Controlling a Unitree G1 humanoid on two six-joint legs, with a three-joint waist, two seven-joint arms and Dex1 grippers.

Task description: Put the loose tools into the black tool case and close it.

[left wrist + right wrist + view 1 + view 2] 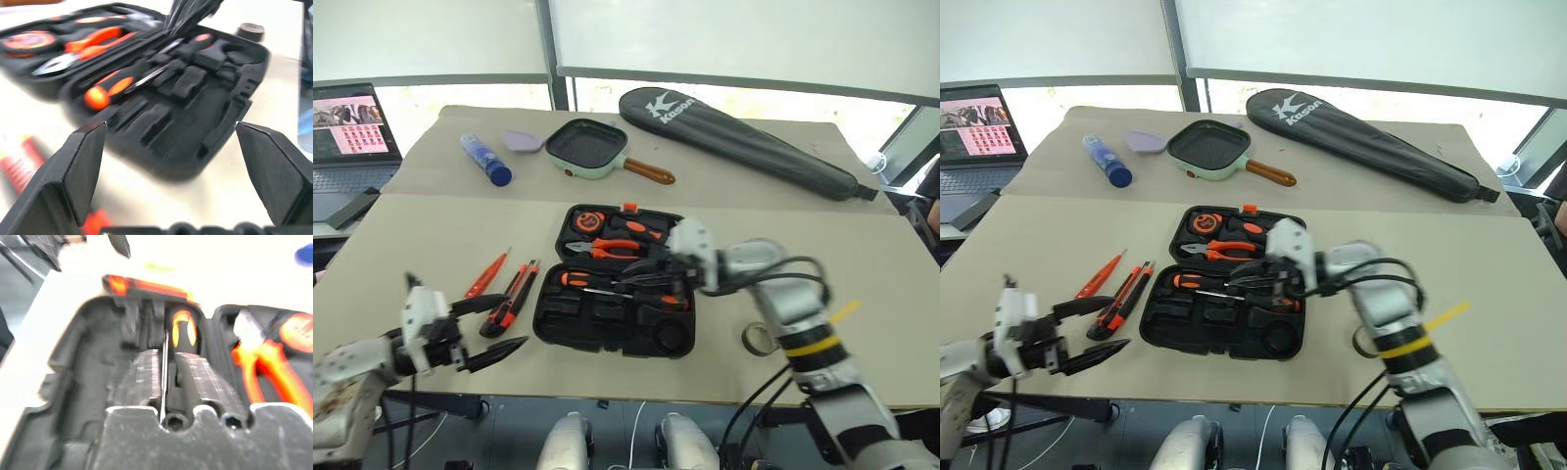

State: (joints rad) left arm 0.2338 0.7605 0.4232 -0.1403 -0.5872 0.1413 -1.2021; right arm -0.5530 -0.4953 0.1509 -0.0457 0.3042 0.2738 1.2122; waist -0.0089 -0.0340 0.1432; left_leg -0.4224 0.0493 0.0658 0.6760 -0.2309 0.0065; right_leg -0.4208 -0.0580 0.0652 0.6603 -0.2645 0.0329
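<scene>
The black tool case (548, 328) lies open at the table's middle. Two black-and-orange screwdrivers (579, 279) (105, 90) lie in its near half. My right gripper (636, 272) hovers just over them, pointing left. Its fingers (142, 377) stand a narrow gap apart, open, and a thin screwdriver shaft shows through the gap, lying in the case. Left of the case, a slim orange tester screwdriver (486, 276) and an orange-black utility knife (514, 297) lie on the table. My left gripper (514, 321) is wide open and empty near the knife, by the table's front. A small dark tape roll (759, 339) sits right of the case.
Pliers (607, 248), a tape measure and a hammer fill the case's far half. Behind it lie a long black racket bag (744, 137), a green pan (587, 147) and a blue bottle (487, 160). A laptop (347, 137) stands at the far left.
</scene>
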